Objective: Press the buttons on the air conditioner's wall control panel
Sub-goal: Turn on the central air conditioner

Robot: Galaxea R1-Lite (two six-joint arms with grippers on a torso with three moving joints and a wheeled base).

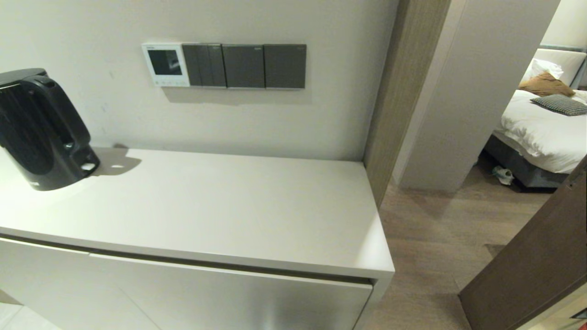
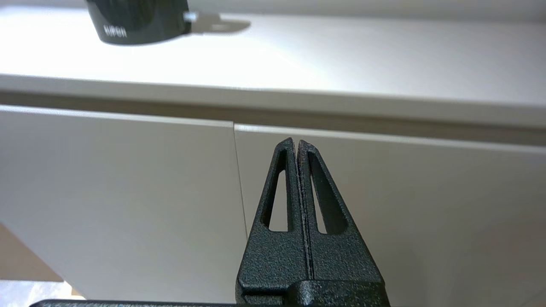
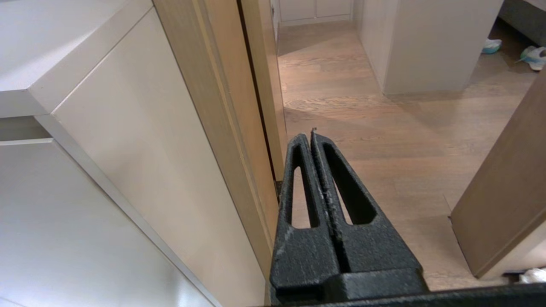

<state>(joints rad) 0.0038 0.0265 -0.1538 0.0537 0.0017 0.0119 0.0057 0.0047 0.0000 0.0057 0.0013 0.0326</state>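
Left claw (image 2: pixel 297 143) and right claw (image 3: pixel 312 135) both pinched closed, low before the cabinet (image 2: pixel 128 179), the left moving, the right still.

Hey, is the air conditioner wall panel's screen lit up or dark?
Dark, it seems: the air conditioner panel shows a black screen with only a faint reflection, no digits or icons visible.
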